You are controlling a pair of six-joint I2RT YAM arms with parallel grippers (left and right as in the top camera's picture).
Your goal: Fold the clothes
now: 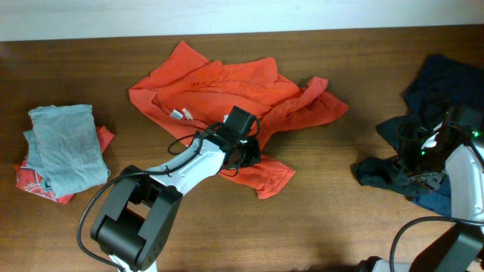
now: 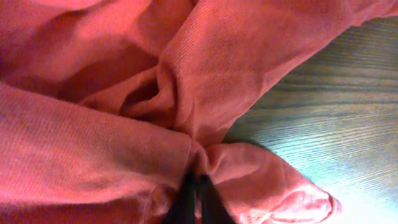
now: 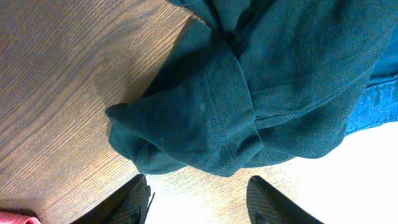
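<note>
Since the red shirt [image 1: 227,83] is sagging soft and light, I am nipping a loose fold in the closed left pincer [image 2: 198,193]; the right pincer [image 3: 199,199] is hanging open, empty.

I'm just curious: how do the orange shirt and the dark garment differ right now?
The orange shirt sprawls mid-table, pinched by the shut left gripper; the dark garment is bunched at the right edge, beside the open right gripper, ungripped. Both are crumpled, unfolded.
</note>
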